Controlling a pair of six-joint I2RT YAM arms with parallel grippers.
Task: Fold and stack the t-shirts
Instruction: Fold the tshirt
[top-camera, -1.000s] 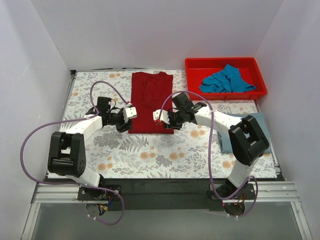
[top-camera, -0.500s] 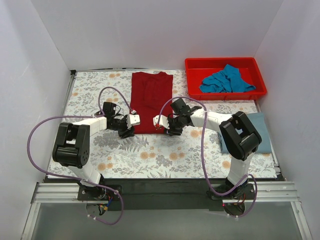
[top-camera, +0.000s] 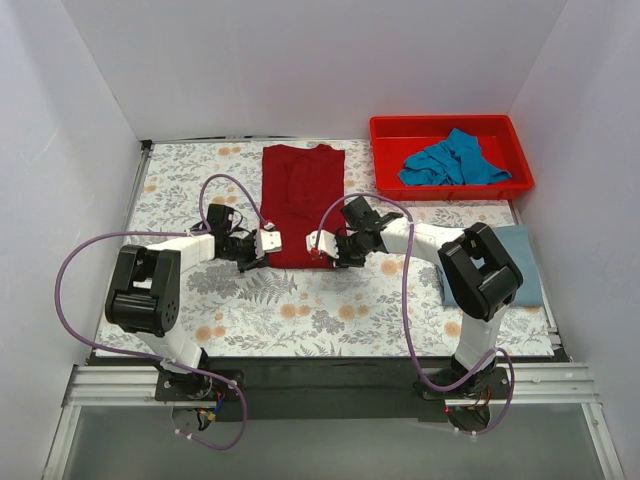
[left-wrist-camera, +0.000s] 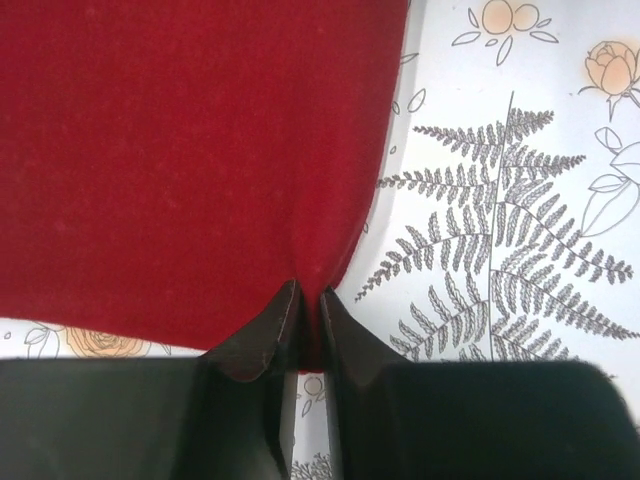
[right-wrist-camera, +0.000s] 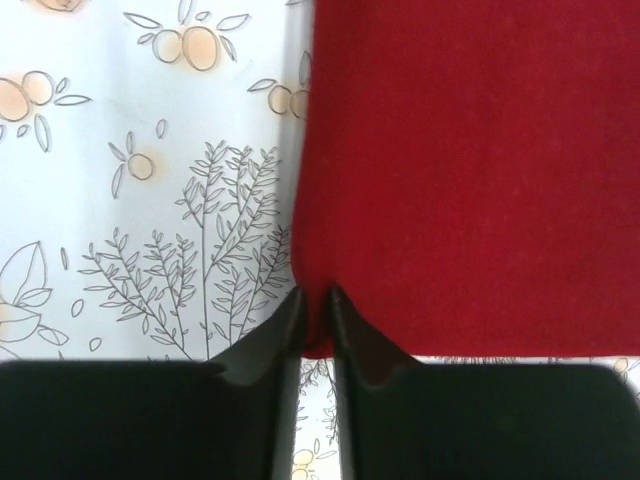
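**A:** Where is the dark red t-shirt (top-camera: 303, 200)?

**B:** It lies flat on the flowered surface (top-camera: 330, 310), a long narrow strip running from the middle out towards 12 o'clock, with the collar at the far end.

**A:** And the jaws?

**B:** The left jaws sit at the hem's 7 o'clock corner and the right jaws at its 5 o'clock corner. Each pair is drawn narrow, with a thin pinch of red cloth between the tips. From the left wrist, the cloth spreads from the pinch towards 11 o'clock. From the right wrist, it spreads towards 1 o'clock.

**A:** What about the other shirts?

**B:** The teal-blue t-shirt (top-camera: 452, 160) lies crumpled inside the red bin (top-camera: 445, 122) at 2 o'clock. The grey-blue t-shirt (top-camera: 525, 260) lies at 4 o'clock by the surface's right edge, partly behind the right arm (top-camera: 430, 238) and well apart from the red one
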